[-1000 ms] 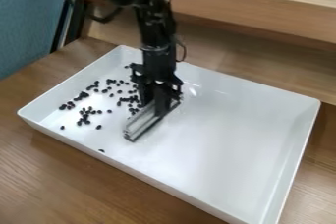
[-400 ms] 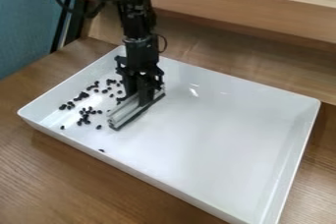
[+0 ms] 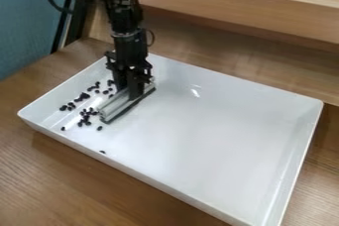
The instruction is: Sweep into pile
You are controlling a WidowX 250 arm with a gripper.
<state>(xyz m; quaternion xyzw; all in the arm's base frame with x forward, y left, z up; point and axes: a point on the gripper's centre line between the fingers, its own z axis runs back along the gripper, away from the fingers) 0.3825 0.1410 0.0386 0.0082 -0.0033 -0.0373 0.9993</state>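
The black gripper (image 3: pixel 132 91) hangs down over the left part of the white tray (image 3: pixel 218 141), shut on a clear and grey bar-shaped sweeper (image 3: pixel 124 103) whose long edge rests on the tray floor. Small black beans (image 3: pixel 85 116) lie scattered to the left of the sweeper, some close against its near end. Another bean (image 3: pixel 102 151) lies by itself near the tray's front wall. The sweeper and gripper may hide some beans behind them.
A wooden table (image 3: pixel 79 180) surrounds the tray. Behind the tray rises a wooden ledge (image 3: pixel 245 12), and a blue-green chair or panel (image 3: pixel 23 27) stands at the upper left.
The gripper has moved left across the tray with the sweeper. Beans that lay beside the sweeper's left side are now pushed closer to the others or hidden by it.
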